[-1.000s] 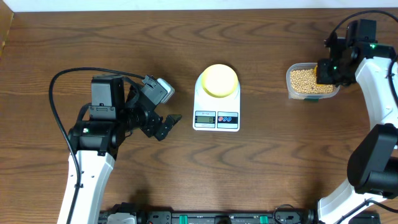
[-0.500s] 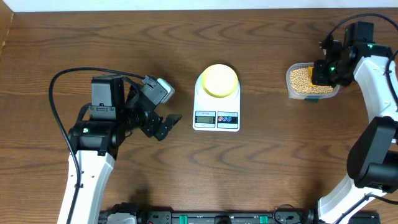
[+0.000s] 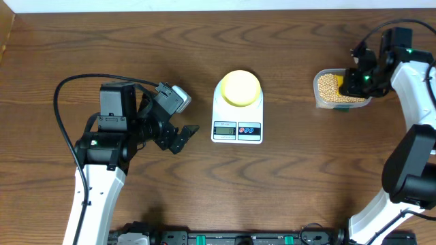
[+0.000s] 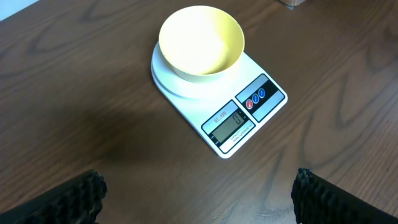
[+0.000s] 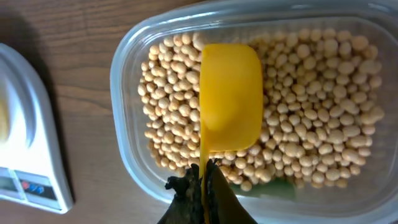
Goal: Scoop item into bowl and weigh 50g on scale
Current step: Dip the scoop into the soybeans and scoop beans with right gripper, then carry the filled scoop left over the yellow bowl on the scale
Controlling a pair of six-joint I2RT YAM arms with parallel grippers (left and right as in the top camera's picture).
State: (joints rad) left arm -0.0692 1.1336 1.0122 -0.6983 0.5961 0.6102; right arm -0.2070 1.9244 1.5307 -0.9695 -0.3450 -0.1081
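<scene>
In the clear tub (image 5: 121,68), far right: yellow scoop (image 5: 229,99), handle clenched by right gripper (image 5: 200,183), cup upon the beans (image 5: 168,124) for loading; bowl (image 4: 200,43), empty, waiting on the scale (image 4: 214,102); left gripper (image 4: 199,199) idle, spread wide.

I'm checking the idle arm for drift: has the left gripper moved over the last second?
No. The left gripper sits at the same gap left of the scale as before.
</scene>
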